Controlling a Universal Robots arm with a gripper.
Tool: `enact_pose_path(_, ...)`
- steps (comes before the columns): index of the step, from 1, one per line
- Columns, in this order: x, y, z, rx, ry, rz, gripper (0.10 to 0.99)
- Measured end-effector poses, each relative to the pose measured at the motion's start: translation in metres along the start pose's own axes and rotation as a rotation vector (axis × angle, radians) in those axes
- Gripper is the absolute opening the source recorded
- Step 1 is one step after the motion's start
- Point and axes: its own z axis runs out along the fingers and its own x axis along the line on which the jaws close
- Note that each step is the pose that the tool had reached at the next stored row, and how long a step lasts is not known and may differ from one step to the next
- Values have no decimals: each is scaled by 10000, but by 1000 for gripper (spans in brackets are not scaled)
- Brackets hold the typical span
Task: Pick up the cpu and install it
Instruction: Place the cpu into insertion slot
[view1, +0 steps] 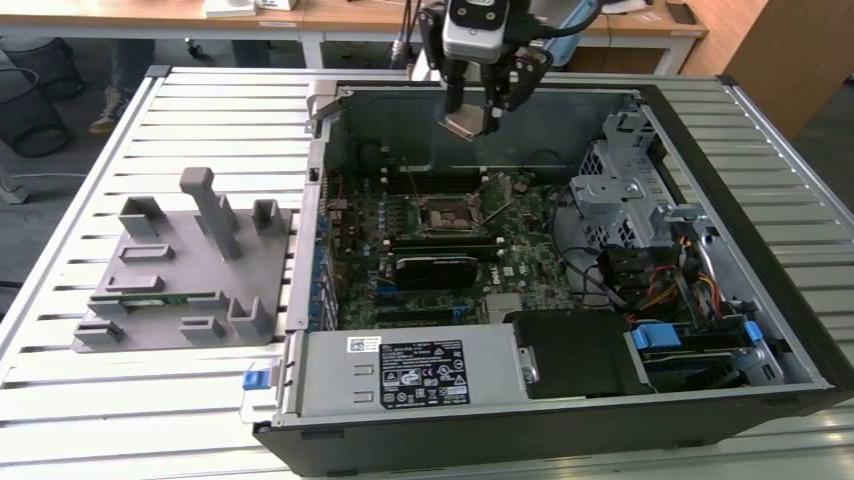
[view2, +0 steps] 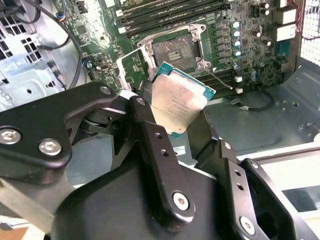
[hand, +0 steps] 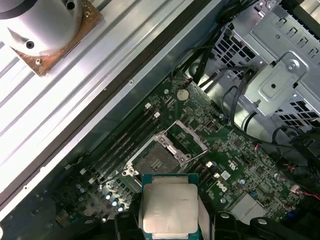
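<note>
In the exterior view we saw the whole setting: a slatted counter (view1: 200, 130) carrying an open computer case (view1: 747, 290), and, well off from the end effector (view1: 478, 118) toward the exterior view's left, a grey holder block (view1: 187, 270) with a green memory stick (view1: 147, 297) lying in it. That view also showed a power supply (view1: 400, 370) at the end of the case farthest from the end effector. Neither wrist view took in the holder block or the power supply. What both wrist views gave us instead was a close look at the cpu (view2: 180, 102) and at the open socket (view2: 176, 50) on the motherboard (view2: 235, 45). In the second wrist view the chip's silver top faced the camera and its thin green rim showed on two sides. In the first wrist view the cpu (hand: 169, 210) hung above the board, short of the socket (hand: 160, 155), with the metal drive cage (hand: 280, 75) off to one side. The end effector (view2: 175, 117) was closed on the cpu, its black fingers (view2: 145, 112) pressing opposite edges, so the jaws stood only as far apart as the chip is wide. In the exterior view the cpu (view1: 467, 122) was held tilted in the air near the far wall of the case, and the socket (view1: 445, 212) lay below it, well apart from it.
</note>
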Motion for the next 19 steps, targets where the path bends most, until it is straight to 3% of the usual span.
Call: enact_pose_path(19, 1, -1, 11, -6, -91, 1854, 525)
